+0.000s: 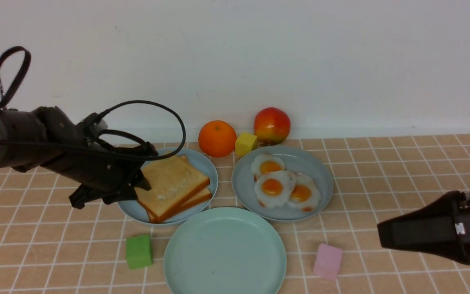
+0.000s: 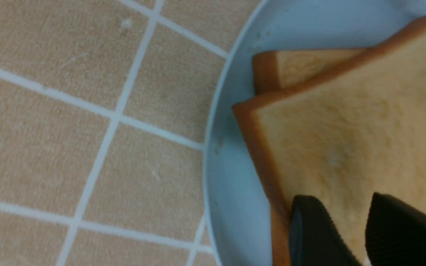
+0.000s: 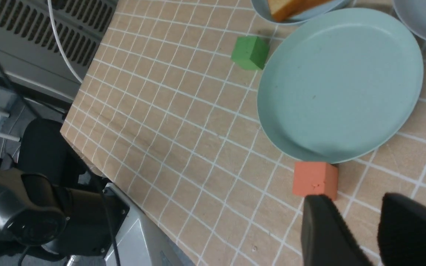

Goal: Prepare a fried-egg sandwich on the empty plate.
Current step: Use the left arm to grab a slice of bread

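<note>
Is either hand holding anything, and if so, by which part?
Nothing is held: the left hand is open over the golden, brown-crusted toast, and the right hand is open and empty.

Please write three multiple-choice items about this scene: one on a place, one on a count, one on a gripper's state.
1. Where is the green block?
A. Behind the orange
B. Left of the mint-green plate
C. On the toast

2. How many fried eggs lie on the grey-blue plate?
A. Three
B. Two
C. Five

3. How is the right gripper?
A. Shut
B. Holding an egg
C. Open

Key:
1 B: the front view shows it there.
2 A: three orange yolks show.
3 C: its fingertips stand apart, nothing between them.
</note>
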Robot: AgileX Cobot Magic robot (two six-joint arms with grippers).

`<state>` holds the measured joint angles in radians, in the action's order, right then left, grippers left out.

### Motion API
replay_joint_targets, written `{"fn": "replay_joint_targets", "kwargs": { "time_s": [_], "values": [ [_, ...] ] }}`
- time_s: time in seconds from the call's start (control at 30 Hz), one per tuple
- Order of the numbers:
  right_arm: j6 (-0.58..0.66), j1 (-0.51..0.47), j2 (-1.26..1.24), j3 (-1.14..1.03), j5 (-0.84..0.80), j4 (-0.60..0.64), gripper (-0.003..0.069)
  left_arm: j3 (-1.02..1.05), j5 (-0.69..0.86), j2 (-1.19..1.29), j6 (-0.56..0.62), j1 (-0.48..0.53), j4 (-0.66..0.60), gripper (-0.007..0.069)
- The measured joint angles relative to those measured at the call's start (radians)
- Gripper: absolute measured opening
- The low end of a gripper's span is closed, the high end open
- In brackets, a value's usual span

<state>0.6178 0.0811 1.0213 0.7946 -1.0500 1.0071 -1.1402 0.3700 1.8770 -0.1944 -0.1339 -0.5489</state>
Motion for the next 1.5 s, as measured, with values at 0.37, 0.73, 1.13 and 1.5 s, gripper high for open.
{"fn": "replay_joint_targets", "kwargs": {
  "time_s": [0.37, 0.73, 1.13, 1.5],
  "values": [
    [0.001, 0.000, 0.001, 0.000, -0.026, 0.000, 0.0242, -0.043, 0.103, 0.003, 0.003, 0.000, 0.039, 0.0238],
    [0.001, 0.000, 0.004, 0.000, -0.022, 0.000, 0.0242, -0.050, 0.157, 0.003, -0.232, 0.000, 0.229, 0.0238],
    [0.001, 0.000, 0.005, 0.000, -0.020, 0.000, 0.0242, -0.050, 0.112, 0.003, -0.253, 0.000, 0.143, 0.0258],
    [0.002, 0.000, 0.005, 0.000, -0.020, 0.000, 0.0242, -0.050, 0.073, 0.003, -0.253, 0.000, 0.108, 0.0327]
  ]
}}
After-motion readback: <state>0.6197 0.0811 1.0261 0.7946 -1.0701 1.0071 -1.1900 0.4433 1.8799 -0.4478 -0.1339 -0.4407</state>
